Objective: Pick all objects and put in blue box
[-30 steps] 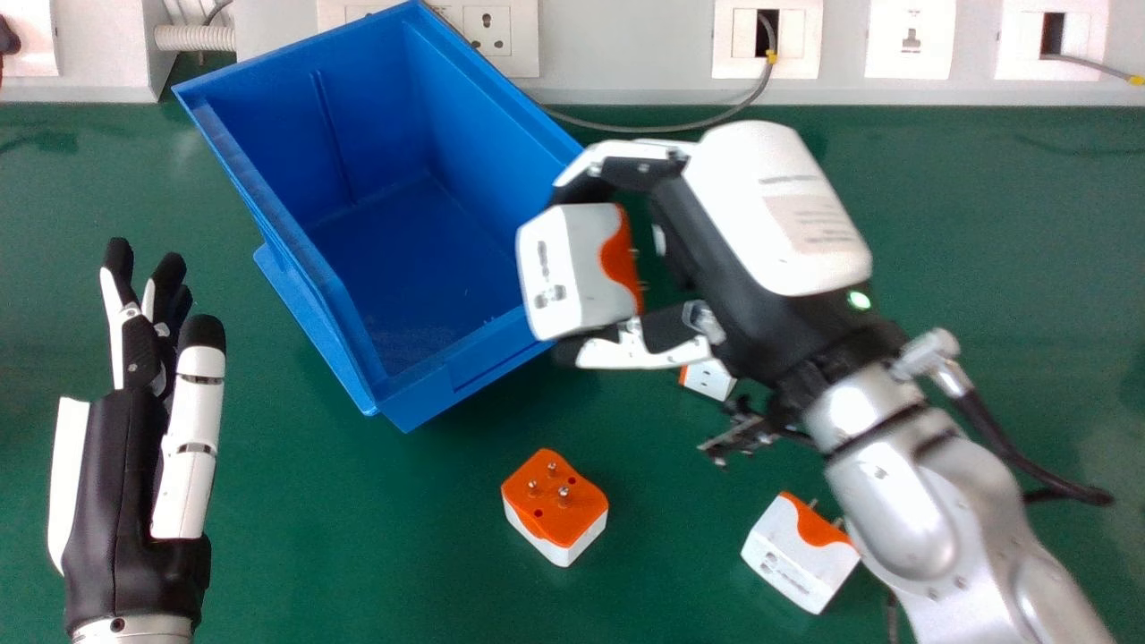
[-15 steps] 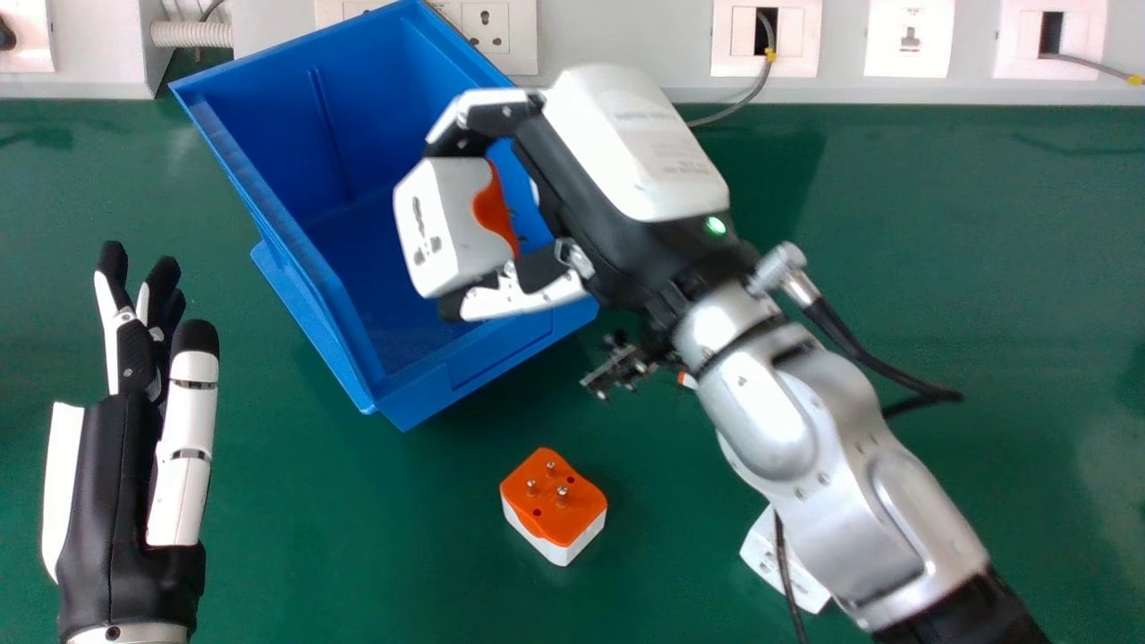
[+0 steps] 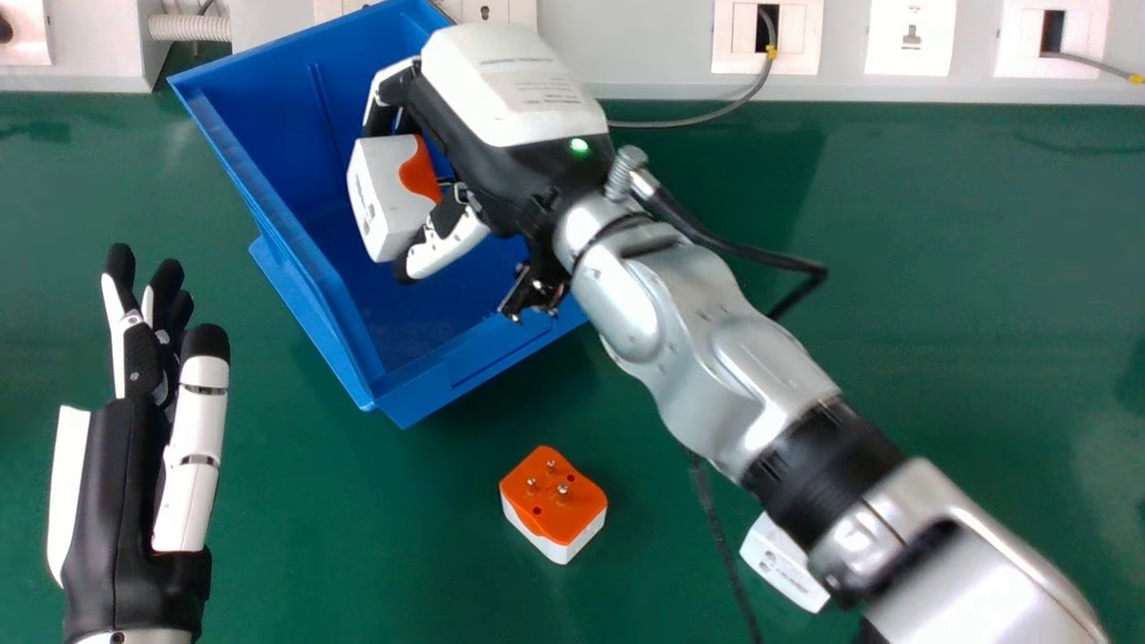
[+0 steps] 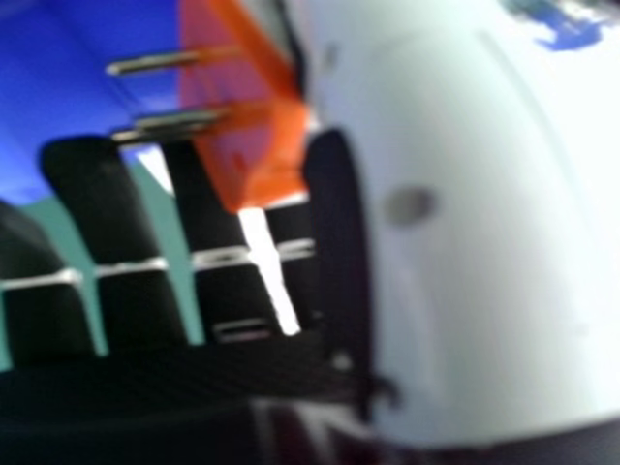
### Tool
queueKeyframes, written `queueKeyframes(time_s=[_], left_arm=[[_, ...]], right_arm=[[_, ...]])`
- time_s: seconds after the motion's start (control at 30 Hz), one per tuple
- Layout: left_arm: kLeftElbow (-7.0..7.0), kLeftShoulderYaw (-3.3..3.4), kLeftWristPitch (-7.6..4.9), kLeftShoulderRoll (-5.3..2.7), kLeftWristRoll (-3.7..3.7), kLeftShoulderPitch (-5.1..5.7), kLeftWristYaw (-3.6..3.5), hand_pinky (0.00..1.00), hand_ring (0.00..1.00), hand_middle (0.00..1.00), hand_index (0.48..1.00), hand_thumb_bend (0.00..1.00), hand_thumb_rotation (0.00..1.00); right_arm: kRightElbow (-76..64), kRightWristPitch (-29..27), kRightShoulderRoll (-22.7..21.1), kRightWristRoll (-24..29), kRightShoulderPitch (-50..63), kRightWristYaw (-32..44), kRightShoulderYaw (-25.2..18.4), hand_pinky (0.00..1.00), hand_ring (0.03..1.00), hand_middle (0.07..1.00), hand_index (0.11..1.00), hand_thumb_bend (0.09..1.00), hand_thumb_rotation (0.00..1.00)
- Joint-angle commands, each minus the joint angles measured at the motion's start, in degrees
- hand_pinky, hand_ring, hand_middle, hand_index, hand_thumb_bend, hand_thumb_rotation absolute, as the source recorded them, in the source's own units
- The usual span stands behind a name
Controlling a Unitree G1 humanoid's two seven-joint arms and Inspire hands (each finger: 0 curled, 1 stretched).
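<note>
Green tabletop (image 3: 939,268) spreads out before me, meeting a pale wall panel (image 3: 662,54) with sockets at its far edge. At the head view's left my left hand (image 3: 116,501) lies idle, its fingers straight and relaxed. Next to the right sits the blue box (image 3: 420,394), set at a slant, open side up. Inside its outline, nearer the far end, is the adapter (image 3: 385,192) I am carrying; it appears to be over the box's interior, though I can't tell how high it is above the floor. It lies out to the left of my right hand (image 3: 483,134), its white body away from the palm and its orange side turned inward, metal pins (image 4: 170,126) pointing toward the palm. I have it gripped between curled fingers and thumb (image 3: 447,241). I judge the coming move is to lower it a little and let go, with the pins kept from catching on a finger. Farther right, on the table just in front of the box, rests a second adapter (image 3: 555,496), pins up. Farthest right, a third (image 3: 783,563) is partly hidden by my right forearm, so that arm is the nearer one.
</note>
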Motion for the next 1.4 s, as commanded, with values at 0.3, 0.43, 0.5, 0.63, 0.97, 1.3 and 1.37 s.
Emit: queueKeyframes(time_s=[0.3, 0.43, 0.5, 0.63, 0.97, 1.3, 1.37], left_arm=[[-1.56, 0.21, -1.42, 0.08, 0.75, 1.26, 0.05, 1.00, 1.00, 1.00, 0.983, 0.34, 0.87], [-1.97, 0.03, -1.34, -0.01, 0.62, 1.54, 0.01, 1.00, 1.00, 1.00, 0.990, 0.35, 0.88], [-2.03, -0.08, -1.49, -0.20, 0.65, 1.60, 0.15, 1.00, 1.00, 1.00, 0.988, 0.35, 0.88], [-2.23, -0.45, -1.32, -0.57, 0.17, 1.65, 0.26, 1.00, 1.00, 1.00, 0.979, 0.35, 0.86], [-2.18, -1.06, -1.65, -0.67, 1.25, 1.44, 1.08, 1.00, 1.00, 1.00, 0.981, 0.35, 0.84], [-2.34, -1.33, -1.24, -0.80, 3.17, 0.82, 2.39, 1.00, 1.00, 0.99, 0.978, 0.32, 0.86], [-2.03, -1.36, -1.50, -0.73, 2.95, 0.55, 2.27, 1.00, 1.00, 0.99, 0.979, 0.32, 0.86]], right_arm=[[18.8, -0.2, 5.6, 0.4, -12.7, -7.4, 2.5, 0.23, 0.361, 0.475, 0.541, 0.509, 0.00], [22.6, 1.1, 6.6, 0.8, -14.4, -7.1, 2.9, 0.31, 0.416, 0.528, 0.500, 0.512, 0.00], [24.0, 1.9, 7.3, 1.5, -15.1, -7.0, 2.5, 0.33, 0.424, 0.538, 0.497, 0.512, 0.00], [24.5, 0.4, 7.2, 3.1, -14.7, -9.6, 1.8, 0.28, 0.383, 0.501, 0.534, 0.508, 0.00], [23.6, -2.0, 5.7, 1.9, -12.8, -12.8, 5.3, 0.55, 0.714, 0.797, 0.774, 0.557, 0.00], [22.0, -2.1, 4.7, 2.5, -11.4, -10.7, 5.9, 0.76, 0.913, 0.959, 0.923, 0.603, 0.28], [21.9, -1.9, 4.8, 2.4, -11.2, -11.1, 6.0, 0.77, 0.915, 0.960, 0.922, 0.608, 0.29]])
